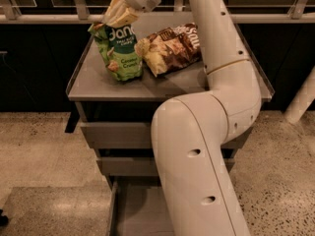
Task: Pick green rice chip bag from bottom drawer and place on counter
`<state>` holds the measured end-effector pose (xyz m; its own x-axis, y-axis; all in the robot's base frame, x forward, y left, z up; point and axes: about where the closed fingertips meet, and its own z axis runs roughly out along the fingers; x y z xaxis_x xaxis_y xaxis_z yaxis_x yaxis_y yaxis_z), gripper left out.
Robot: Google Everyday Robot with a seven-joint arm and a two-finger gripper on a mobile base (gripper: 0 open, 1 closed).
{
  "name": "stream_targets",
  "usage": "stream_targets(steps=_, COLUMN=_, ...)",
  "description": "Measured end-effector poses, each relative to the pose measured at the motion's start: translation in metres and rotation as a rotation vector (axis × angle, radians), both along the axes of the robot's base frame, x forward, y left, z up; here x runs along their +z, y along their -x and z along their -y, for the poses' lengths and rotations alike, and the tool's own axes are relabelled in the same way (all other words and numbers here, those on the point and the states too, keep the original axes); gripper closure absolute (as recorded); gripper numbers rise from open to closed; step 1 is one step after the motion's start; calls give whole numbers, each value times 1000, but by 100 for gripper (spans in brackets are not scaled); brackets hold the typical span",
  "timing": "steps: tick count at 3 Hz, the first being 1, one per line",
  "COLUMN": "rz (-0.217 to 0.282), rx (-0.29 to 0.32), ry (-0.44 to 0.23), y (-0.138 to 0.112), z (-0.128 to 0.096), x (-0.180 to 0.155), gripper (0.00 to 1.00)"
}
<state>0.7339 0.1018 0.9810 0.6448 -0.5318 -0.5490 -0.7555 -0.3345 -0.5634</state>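
The green rice chip bag (121, 53) stands upright on the left part of the counter (93, 88), its base touching the grey top. My gripper (117, 14) is right above it, fingers opening at the bag's crinkled top edge. The bottom drawer (140, 213) is pulled open below; the stretch of its flat grey floor that shows is bare, and my arm hides the rest.
A brown-and-cream "Salt" chip bag (171, 47) lies on the counter just right of the green bag, almost touching it. My white arm (197, 151) covers the cabinet's right front. Two upper drawers (118, 134) are shut. A railing (44, 18) runs behind the counter.
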Motion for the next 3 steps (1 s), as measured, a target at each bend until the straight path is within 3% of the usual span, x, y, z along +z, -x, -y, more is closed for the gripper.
stream_targets(steps=2, rz=5, rx=-6, ry=-11, y=-4, z=-5, x=0, gripper=12)
stream_targets(steps=3, rz=5, rx=-6, ry=-11, y=-4, z=-5, x=0, gripper=0)
